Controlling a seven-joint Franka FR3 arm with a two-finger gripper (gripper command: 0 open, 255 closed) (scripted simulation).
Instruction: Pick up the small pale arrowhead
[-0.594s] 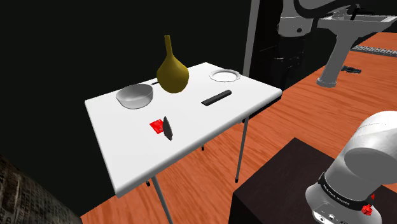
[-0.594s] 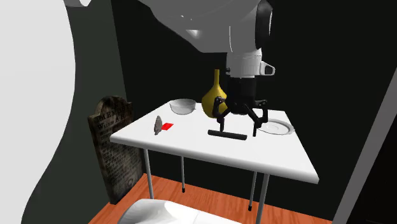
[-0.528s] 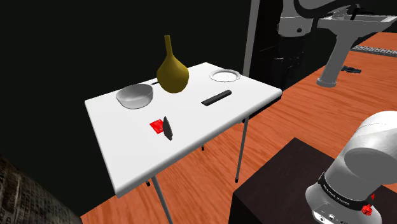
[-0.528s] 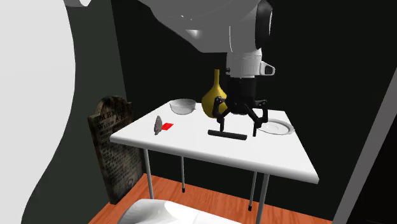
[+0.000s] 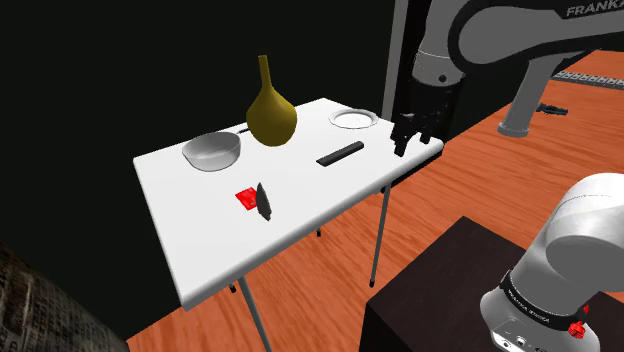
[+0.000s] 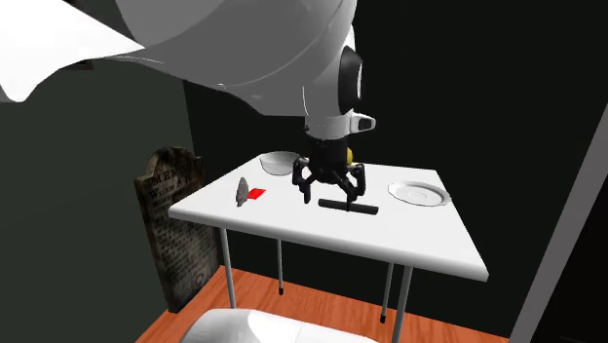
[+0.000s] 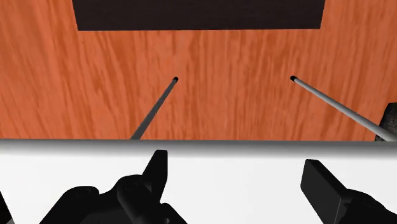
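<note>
1. Jaws are standing wide apart and gripping nothing, with the black fingers (image 7: 320, 184) hanging over the flat white tabletop (image 5: 190, 250) just inside one edge, near the shallow round white plate (image 5: 354, 120).
2. Well apart from them, the small grey arrowhead (image 5: 263, 201) is lying towards the tabletop's middle. It is touching or just beside a flat red square (image 5: 245, 198), and a slim black bar (image 5: 340, 153) is sitting between it and the jaws.
3. By my judgement the arm is working through the approach, with no grasp begun.
4. As I read it, the next move is calling for a carry across the tabletop over the bar. A turn of the wrist should then set the fingers either side of the arrowhead's thin body before lowering.
5. It is looking like a thin, pointed, leaf-shaped flake, dull and dark in the shoulder view.
6. Beyond it, a glossy olive-yellow gourd-shaped vase (image 5: 270, 115) with a long narrow neck and a smooth pale-grey bowl (image 5: 211, 150) are standing clear of the path.
7. Orange wood-grained floor (image 7: 222, 76) is showing under the thin grey metal table legs (image 7: 154, 108).
</note>
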